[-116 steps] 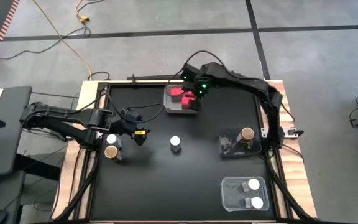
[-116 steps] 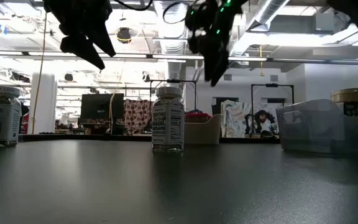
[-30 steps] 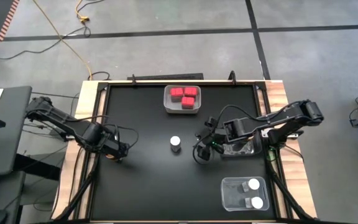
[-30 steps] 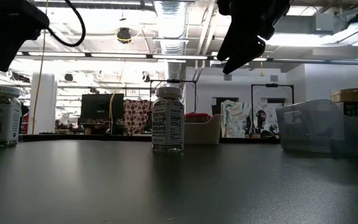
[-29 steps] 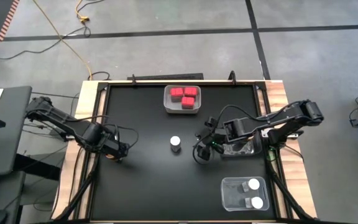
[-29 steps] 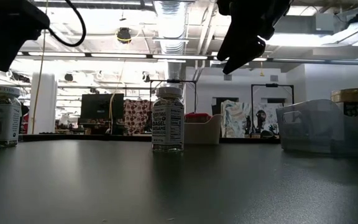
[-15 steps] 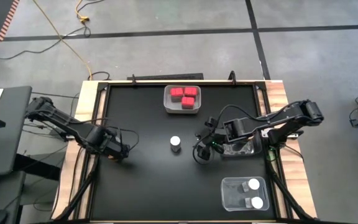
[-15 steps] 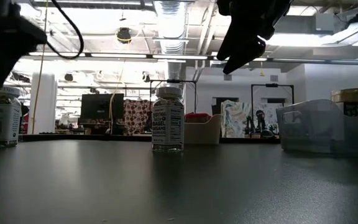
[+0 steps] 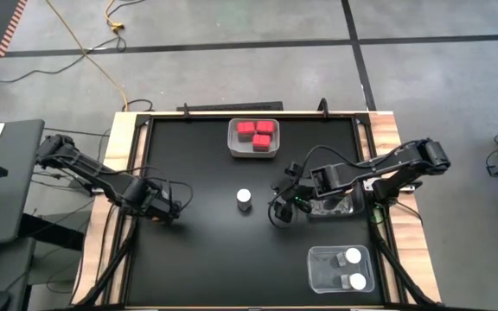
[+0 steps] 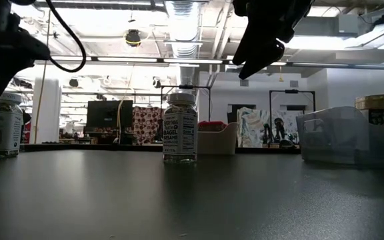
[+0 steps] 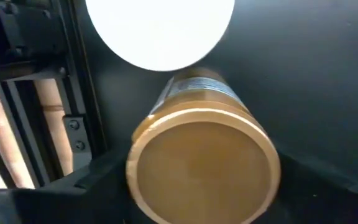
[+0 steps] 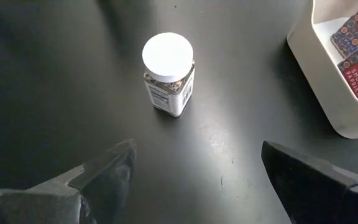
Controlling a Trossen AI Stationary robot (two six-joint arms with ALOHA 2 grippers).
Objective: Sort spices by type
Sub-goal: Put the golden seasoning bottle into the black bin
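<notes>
Black tabletop filled my screens. At nine o'clock my left gripper [image 9: 164, 210] straddled the brown jar [image 11: 202, 163]; I couldn't tell if it gripped. Centre, a white-lidded jar [image 9: 244, 198]; at three, my right gripper [image 12: 194, 165] hung spread, empty. At twelve, red boxes [image 9: 256, 132] binned.

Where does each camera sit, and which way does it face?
High: above the table, facing steeply down at a slant; left arm and right arm show.
Low: tabletop height, facing level across; arms hang above.
Left wrist: on the left arm, over a brown-lidded jar; dark arm parts flank it.
Right wrist: on the right arm, over the white-lidded jar; open jaws show.
High and low share that jar.
</notes>
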